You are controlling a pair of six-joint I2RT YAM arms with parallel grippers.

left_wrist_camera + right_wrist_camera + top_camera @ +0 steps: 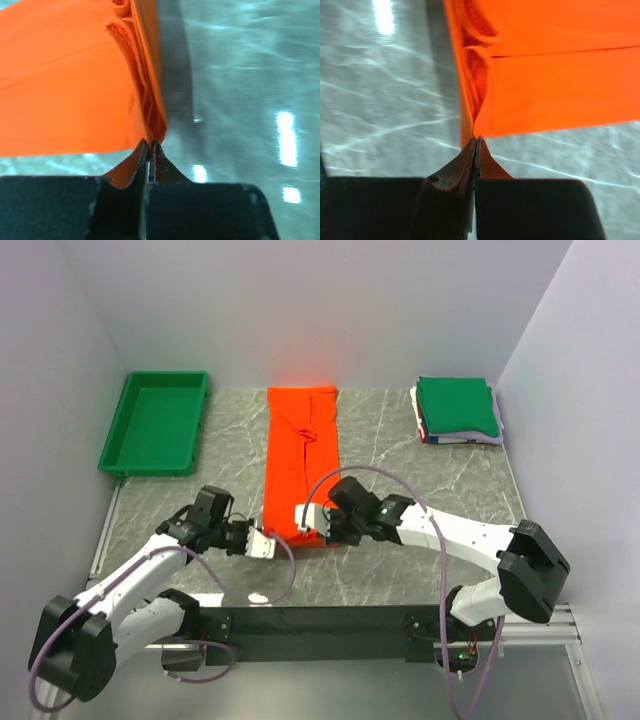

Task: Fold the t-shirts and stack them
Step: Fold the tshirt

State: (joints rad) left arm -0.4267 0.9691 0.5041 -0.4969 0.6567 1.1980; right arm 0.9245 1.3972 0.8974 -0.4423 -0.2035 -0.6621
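Pinched at its near corners in the tight-pressed jaws of left gripper (268, 545) and right gripper (305, 520): orange-red tee (300, 455), a long folded strip down the middle. Far right, stack of folded shirts (457, 408), green on top; far left, green tray (120, 440), well apart from all cloth.

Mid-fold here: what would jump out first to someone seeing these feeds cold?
The bright orange t-shirt, folded into a long strip down the middle of the table, with the left claw and right claw each pinched shut on its near end. Next, the green-topped stack of folded shirts at the far right and the green tray at the far left.
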